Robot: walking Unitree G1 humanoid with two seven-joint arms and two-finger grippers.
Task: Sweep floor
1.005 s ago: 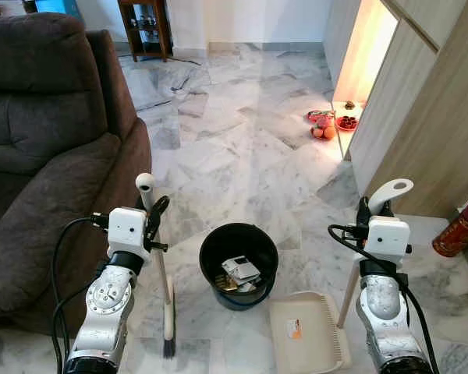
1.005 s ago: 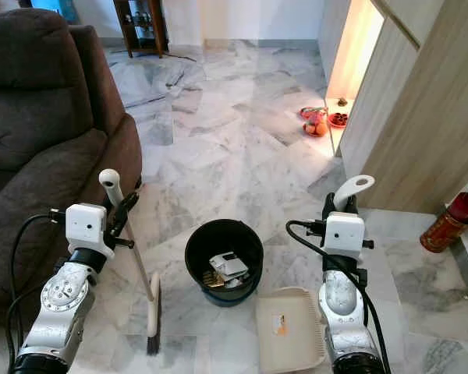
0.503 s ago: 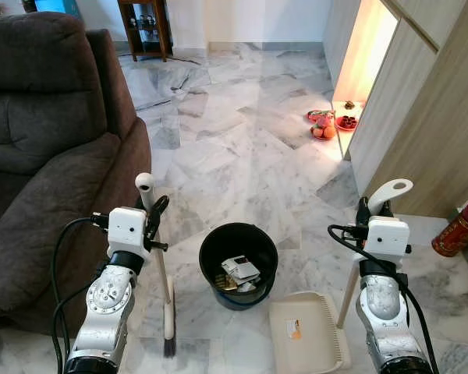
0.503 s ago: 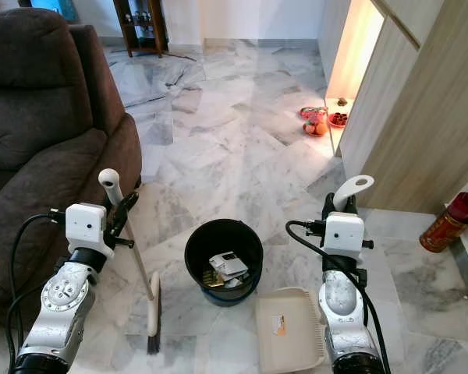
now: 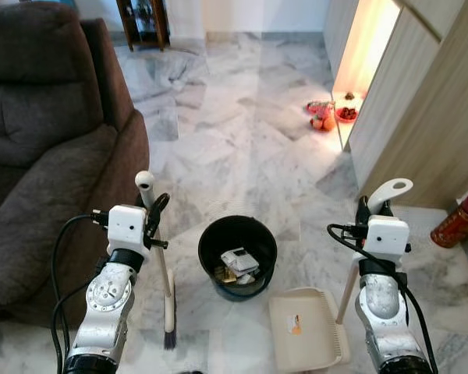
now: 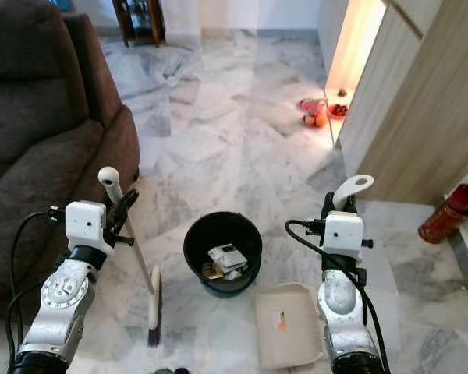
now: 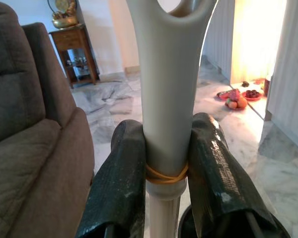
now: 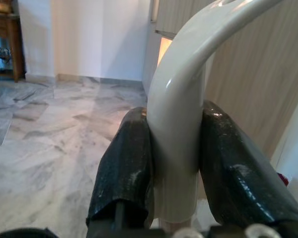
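Observation:
A white broom (image 5: 162, 269) stands on the marble floor, its dark bristles (image 5: 170, 339) down, left of a black bin (image 5: 208, 238) holding paper scraps (image 5: 239, 261). My left gripper (image 5: 154, 213) is shut on the broom's handle (image 7: 169, 99), with black fingers (image 7: 121, 183) on either side. A cream dustpan (image 5: 304, 339) rests on the floor to the right of the bin. Around its curved upright handle (image 8: 181, 129), just below the looped top (image 5: 390, 191), my right gripper (image 5: 372, 209) is shut.
A brown sofa (image 5: 39, 156) fills the left side, close to the left arm. A wooden cabinet wall (image 5: 421, 117) runs along the right, with a red cylinder (image 5: 456, 226) at its foot. Plates of fruit (image 5: 324, 121) sit by the lit recess.
The whole picture has shifted a little, so the camera has moved. Both grippers keep the same hold on the broom and the dustpan.

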